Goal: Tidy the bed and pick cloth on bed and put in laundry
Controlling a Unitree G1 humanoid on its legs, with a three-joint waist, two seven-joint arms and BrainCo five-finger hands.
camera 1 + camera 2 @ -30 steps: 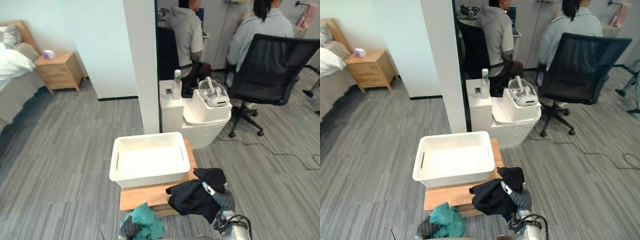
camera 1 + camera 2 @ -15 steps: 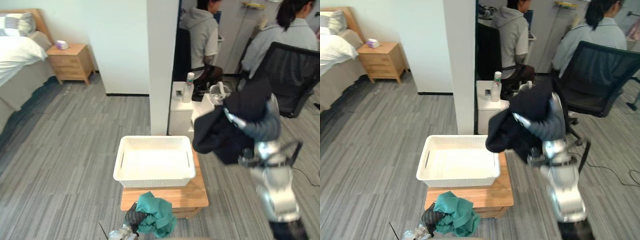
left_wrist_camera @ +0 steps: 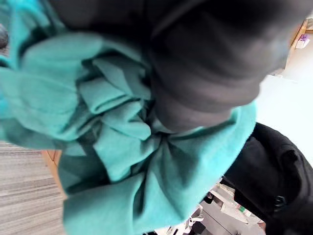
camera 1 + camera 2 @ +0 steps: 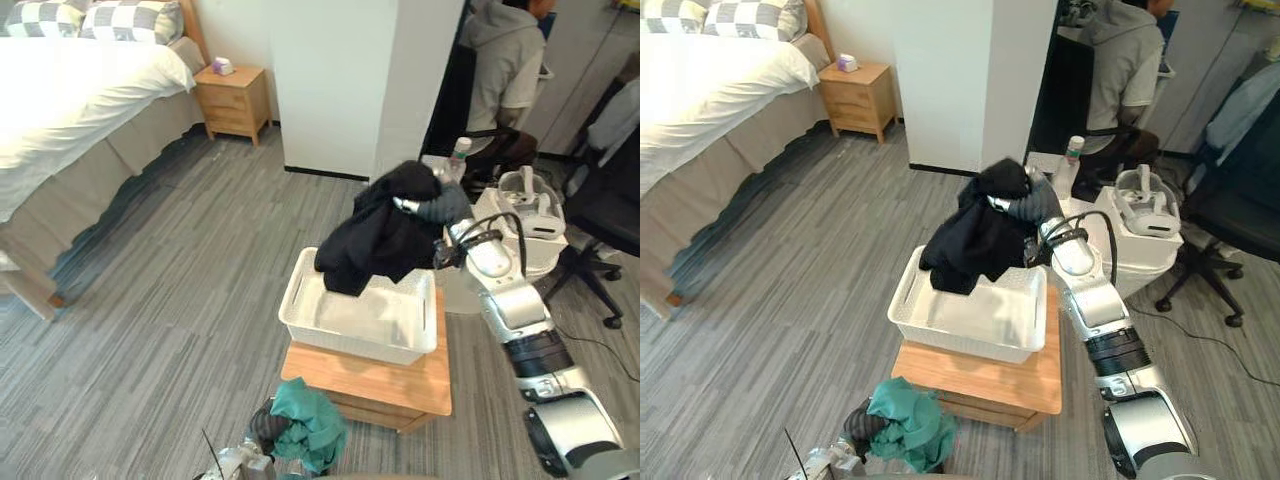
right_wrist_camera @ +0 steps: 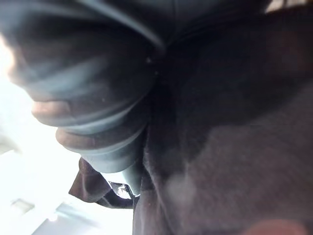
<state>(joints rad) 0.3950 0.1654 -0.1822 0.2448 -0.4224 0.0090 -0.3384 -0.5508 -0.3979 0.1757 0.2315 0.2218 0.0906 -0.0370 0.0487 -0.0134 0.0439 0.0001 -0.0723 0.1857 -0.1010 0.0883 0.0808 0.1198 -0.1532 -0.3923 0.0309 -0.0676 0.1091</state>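
We grip the black garment (image 4: 372,240) in the right robot hand (image 4: 443,209) over the white laundry basket (image 4: 345,338), ready to drop.

one black cloth (image 4: 375,240), one teal cloth (image 4: 305,425), one white basket (image 4: 355,342), one bed (image 4: 70,110), two checked pillows (image 4: 40,15) (image 4: 125,20), one nightstand (image 4: 235,100)

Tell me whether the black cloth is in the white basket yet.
Not in yet: the black cloth hangs from the right hand above the white basket, lower folds over its far rim; touching or not, cannot tell.
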